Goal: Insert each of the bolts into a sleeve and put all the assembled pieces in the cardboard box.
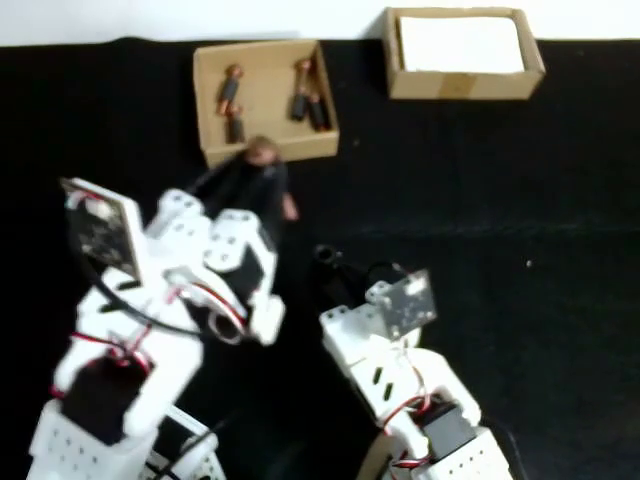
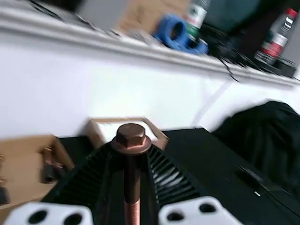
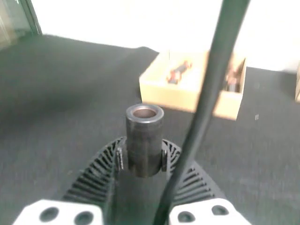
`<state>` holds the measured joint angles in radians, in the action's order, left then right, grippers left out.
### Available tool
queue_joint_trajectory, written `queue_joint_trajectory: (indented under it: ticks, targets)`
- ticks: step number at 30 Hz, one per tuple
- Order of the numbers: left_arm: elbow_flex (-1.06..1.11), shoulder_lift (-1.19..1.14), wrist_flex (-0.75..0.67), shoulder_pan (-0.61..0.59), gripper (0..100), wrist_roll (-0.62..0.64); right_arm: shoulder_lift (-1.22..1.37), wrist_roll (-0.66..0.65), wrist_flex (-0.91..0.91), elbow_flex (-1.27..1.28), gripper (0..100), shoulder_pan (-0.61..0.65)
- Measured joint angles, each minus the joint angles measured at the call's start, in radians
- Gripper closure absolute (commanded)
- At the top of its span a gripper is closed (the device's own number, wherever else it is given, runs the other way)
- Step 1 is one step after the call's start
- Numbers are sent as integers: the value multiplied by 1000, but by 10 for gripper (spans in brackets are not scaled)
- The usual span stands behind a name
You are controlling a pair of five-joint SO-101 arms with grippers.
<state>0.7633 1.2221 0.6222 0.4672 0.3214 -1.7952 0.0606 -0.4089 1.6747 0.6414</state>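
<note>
My left gripper (image 2: 127,164) is shut on a copper bolt (image 2: 131,159) that stands with its hex head up; in the high view the bolt (image 1: 264,153) hangs just in front of the cardboard box (image 1: 210,95). My right gripper (image 3: 143,157) is shut on a dark sleeve (image 3: 144,138), its open bore facing up; from above the sleeve (image 1: 328,257) sits near the table's middle, to the right of the left arm. The cardboard box (image 3: 159,89) holds several assembled bolt-and-sleeve pieces (image 1: 231,100).
A second cardboard box (image 1: 460,82) with a white sheet inside stands at the back right. A black cable (image 3: 206,108) crosses the right wrist view. The black cloth (image 1: 520,230) on the right side of the table is bare.
</note>
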Motion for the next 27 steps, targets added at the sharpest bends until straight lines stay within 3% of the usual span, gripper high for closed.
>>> queue_joint_trajectory:
  ticks: [4, 13, 20, 27]
  targets:
    - [11, -2, -3, 55, 991, 0, 0, 0, 40, 0, 991, 0]
    - [12, -207, -3, 58, 991, 0, 0, 0, 43, 0, 991, 0]
    - [14, -230, -3, 69, 991, -5, 0, 0, 43, 0, 991, 0]
    - [83, -227, -26, 74, 991, -101, 2, 0, 43, 0, 991, 0]
